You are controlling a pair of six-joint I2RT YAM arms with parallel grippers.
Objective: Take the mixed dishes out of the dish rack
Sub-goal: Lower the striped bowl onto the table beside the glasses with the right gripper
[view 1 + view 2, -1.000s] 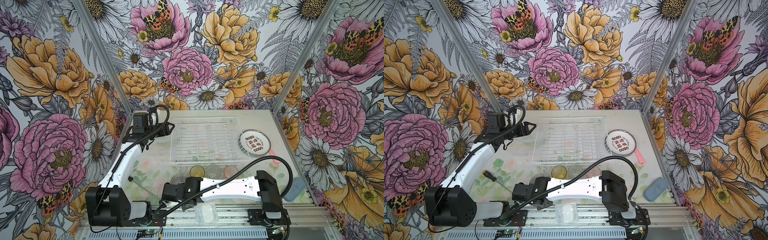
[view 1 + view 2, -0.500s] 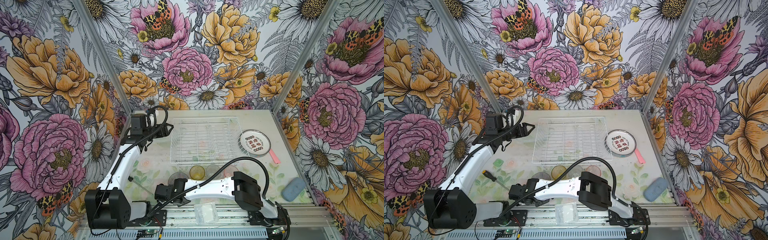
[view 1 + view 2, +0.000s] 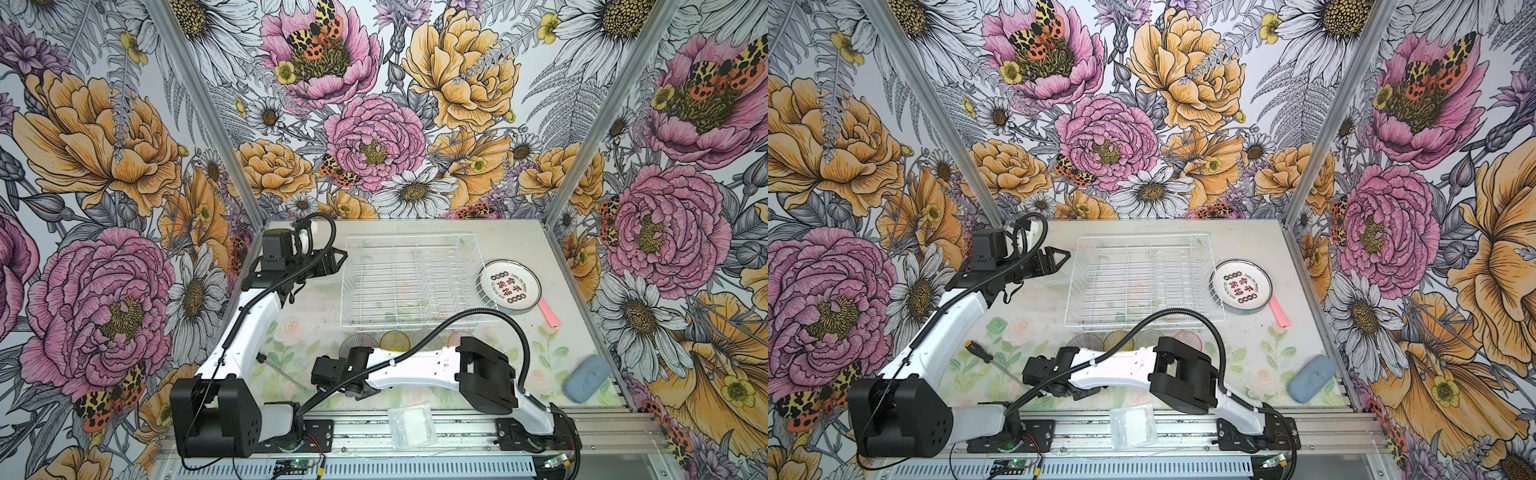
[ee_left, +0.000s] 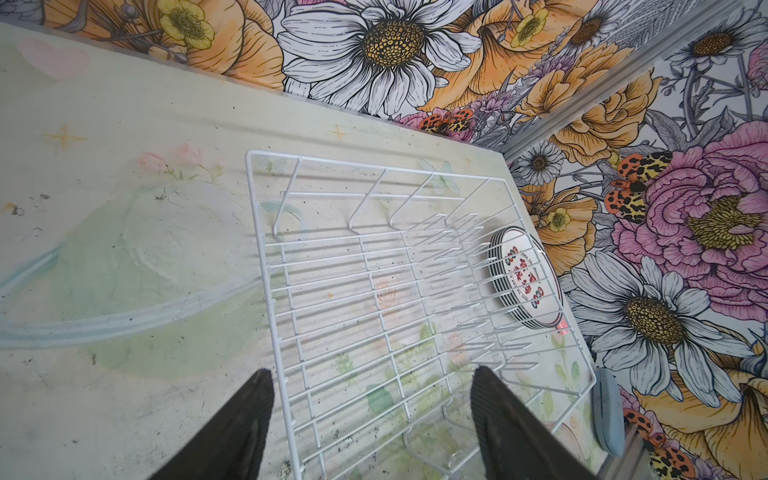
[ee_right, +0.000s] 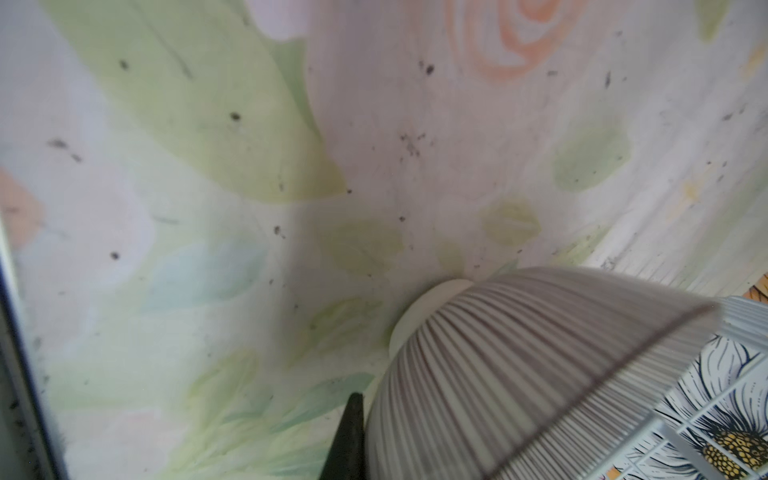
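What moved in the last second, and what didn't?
The right arm came down toward the table, carrying its shut right gripper with it, now beside the ribbed bowl. Nothing was grasped or released. The left gripper, open at the dish rack, the plates and the tumblers stayed put.

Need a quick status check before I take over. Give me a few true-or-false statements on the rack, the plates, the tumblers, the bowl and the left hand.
The dish rack holds no dishes. True.
The plates stand in the rack's slots. False: they lie stacked on the table, right of the rack.
The left hand is open and empty. True.
The yellow tumbler sits inside the rack. False: it is on the table in front of it.
The bowl is out of the rack. True.
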